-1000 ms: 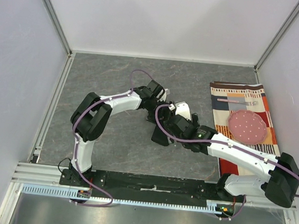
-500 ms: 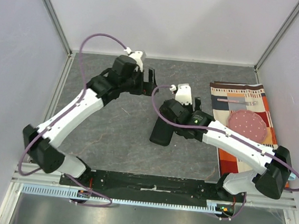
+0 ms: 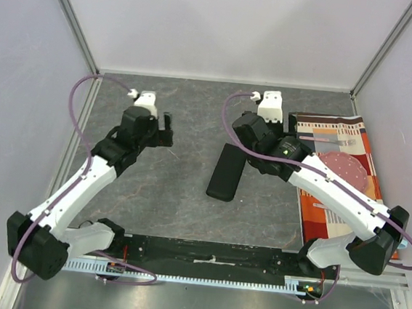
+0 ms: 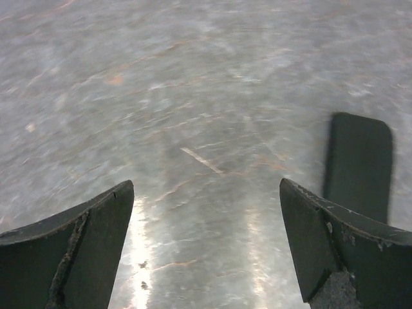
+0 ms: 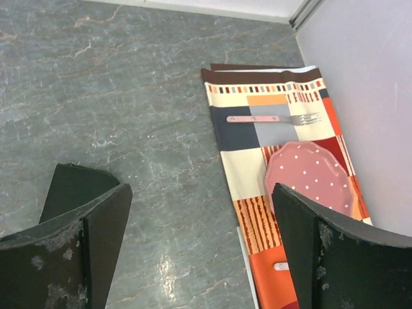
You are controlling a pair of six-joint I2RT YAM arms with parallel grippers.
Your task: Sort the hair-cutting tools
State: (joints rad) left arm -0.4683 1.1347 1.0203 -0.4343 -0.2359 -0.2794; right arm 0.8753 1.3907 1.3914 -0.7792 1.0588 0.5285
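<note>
Both grippers stand spread and empty. The left gripper (image 4: 206,193) hovers at ten o'clock of the black pouch (image 3: 226,172), and the right gripper (image 5: 199,193) at its one o'clock. No scissors or black sticks show in any view; they may lie inside the pouch, but I cannot tell. The step in hand looks like a retreat. Next, one arm should pin the pouch while the other opens it.

Bright even light; left wrist view motion-blurred, glare on table (image 4: 193,96); others sharp.
</note>
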